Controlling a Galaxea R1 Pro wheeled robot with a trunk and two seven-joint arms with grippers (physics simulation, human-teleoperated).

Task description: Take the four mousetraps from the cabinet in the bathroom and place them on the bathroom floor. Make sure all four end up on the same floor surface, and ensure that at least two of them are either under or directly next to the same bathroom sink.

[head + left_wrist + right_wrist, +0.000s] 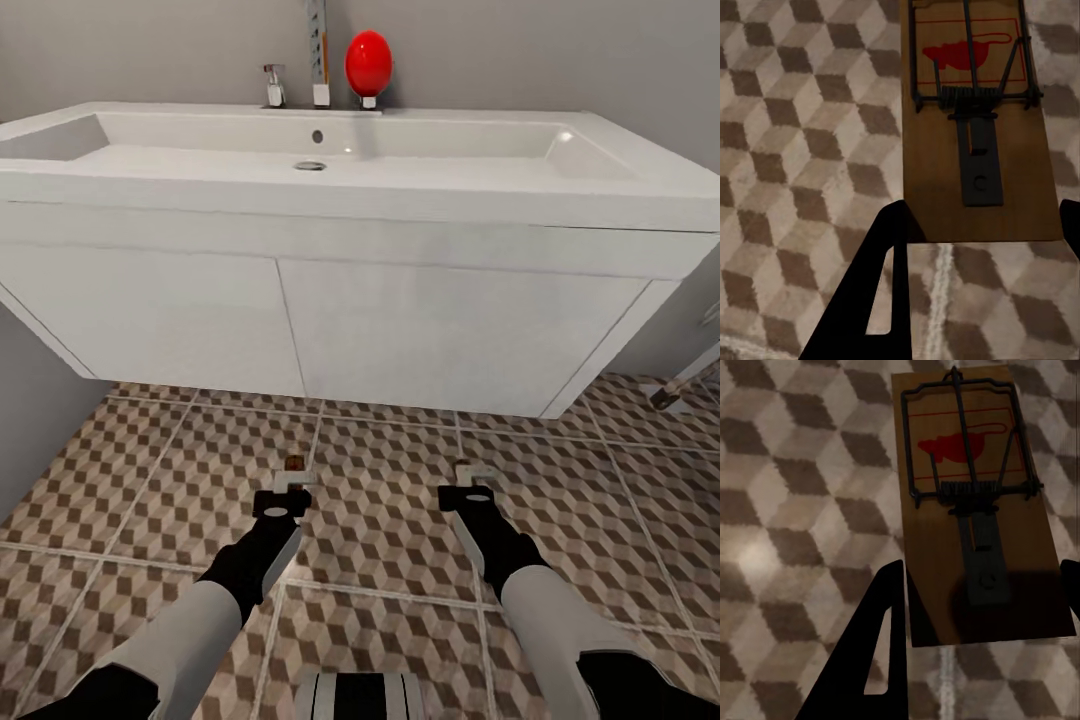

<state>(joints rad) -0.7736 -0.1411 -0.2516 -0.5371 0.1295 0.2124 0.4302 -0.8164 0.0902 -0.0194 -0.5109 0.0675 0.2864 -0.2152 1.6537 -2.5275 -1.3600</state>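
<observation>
- I am facing the white sink (340, 165) on its boxy vanity, with the chrome tap (273, 86) and a red egg-shaped object (368, 62) at its back edge.
- My left jaws (290, 487) are pointing down at the cube-patterned bathroom floor (150, 470), in front of the vanity.
- My left jaws are gripping a mousetrap (975, 135): the wooden board sits between the two dark fingers (870, 300), wire spring and red print facing the wrist camera.
- My right jaws (467, 480) are hanging alongside, near the left pair, over the same tiles.
- My right jaws are gripping a second mousetrap (979, 510), its board lying between the fingers (874, 660).
- Whether either board is touching the tiles, I cannot tell.
</observation>
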